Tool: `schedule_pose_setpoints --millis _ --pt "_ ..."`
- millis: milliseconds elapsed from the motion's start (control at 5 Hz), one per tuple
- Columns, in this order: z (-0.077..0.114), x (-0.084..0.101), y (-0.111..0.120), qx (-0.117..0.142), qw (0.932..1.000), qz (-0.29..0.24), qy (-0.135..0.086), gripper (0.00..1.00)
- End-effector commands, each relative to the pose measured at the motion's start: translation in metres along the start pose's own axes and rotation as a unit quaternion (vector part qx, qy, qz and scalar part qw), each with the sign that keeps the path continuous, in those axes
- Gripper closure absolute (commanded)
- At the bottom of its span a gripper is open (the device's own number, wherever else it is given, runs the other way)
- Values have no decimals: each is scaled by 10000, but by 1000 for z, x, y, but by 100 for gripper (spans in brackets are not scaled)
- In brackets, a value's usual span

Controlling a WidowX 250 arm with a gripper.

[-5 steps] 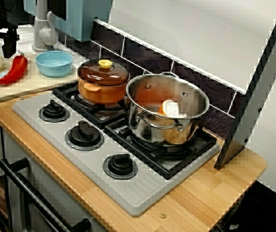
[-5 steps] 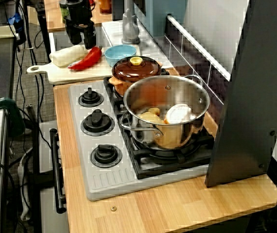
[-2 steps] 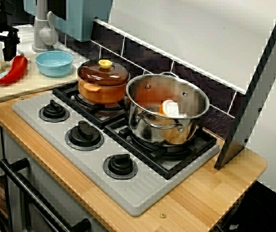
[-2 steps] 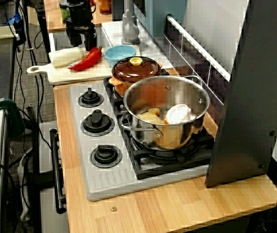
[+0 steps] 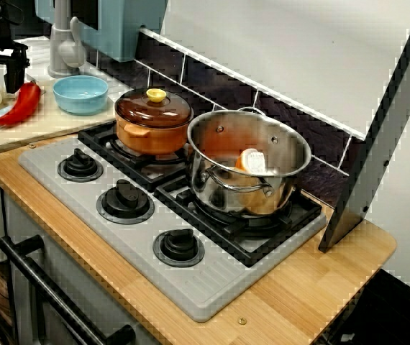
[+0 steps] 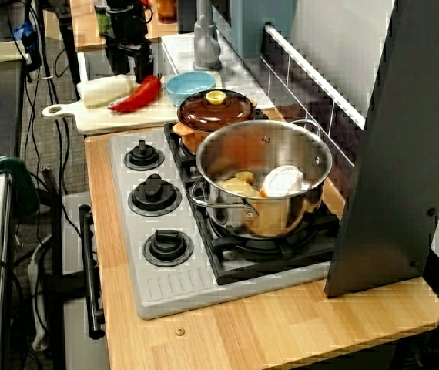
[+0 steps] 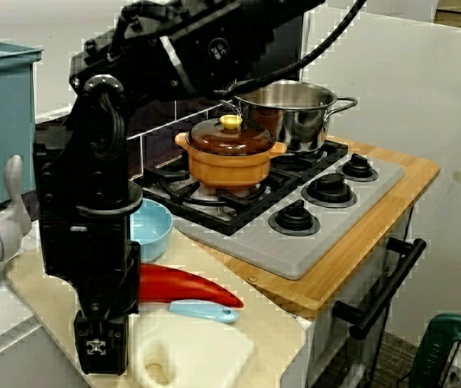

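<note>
My claw (image 6: 129,68) hangs over the cutting board (image 6: 88,117) at the end of the worktop (image 6: 281,324), well apart from the stove (image 6: 119,231). Its two black fingers are spread with a gap between them and pinch nothing. Just below it lie a red pepper (image 6: 136,94) and a white lump (image 6: 104,90), side by side on the board with a small gap between them. In the view along the stove, one end of the pepper lies just beside one of my fingers; I cannot tell whether finger and pepper touch. In the view from the board's end, my arm hides part of the pepper, and a small tool with a pale blue handle (image 7: 202,311) lies on the board just beside the pepper. A blue bowl (image 6: 190,85) stands near the pepper, between it and the stove. On the stove's back burners sit an orange pot with a brown lid (image 6: 214,110) and, touching it or nearly so, a steel pot (image 6: 281,220) with some pale food inside.
</note>
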State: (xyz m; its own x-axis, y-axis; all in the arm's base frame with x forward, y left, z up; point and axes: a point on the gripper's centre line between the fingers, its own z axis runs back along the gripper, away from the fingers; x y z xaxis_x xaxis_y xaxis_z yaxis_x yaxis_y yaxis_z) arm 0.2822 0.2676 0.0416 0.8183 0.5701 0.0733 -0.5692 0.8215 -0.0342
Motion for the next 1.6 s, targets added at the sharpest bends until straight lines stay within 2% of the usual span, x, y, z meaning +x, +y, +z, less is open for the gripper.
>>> schedule_pose_setpoints --millis 0,1000,1400 --pt "24 10 1 11 9996 -50 -287 0" --pt "25 10 2 35 9996 -144 -235 0" --pt "36 8 3 -135 9995 -195 -209 0"
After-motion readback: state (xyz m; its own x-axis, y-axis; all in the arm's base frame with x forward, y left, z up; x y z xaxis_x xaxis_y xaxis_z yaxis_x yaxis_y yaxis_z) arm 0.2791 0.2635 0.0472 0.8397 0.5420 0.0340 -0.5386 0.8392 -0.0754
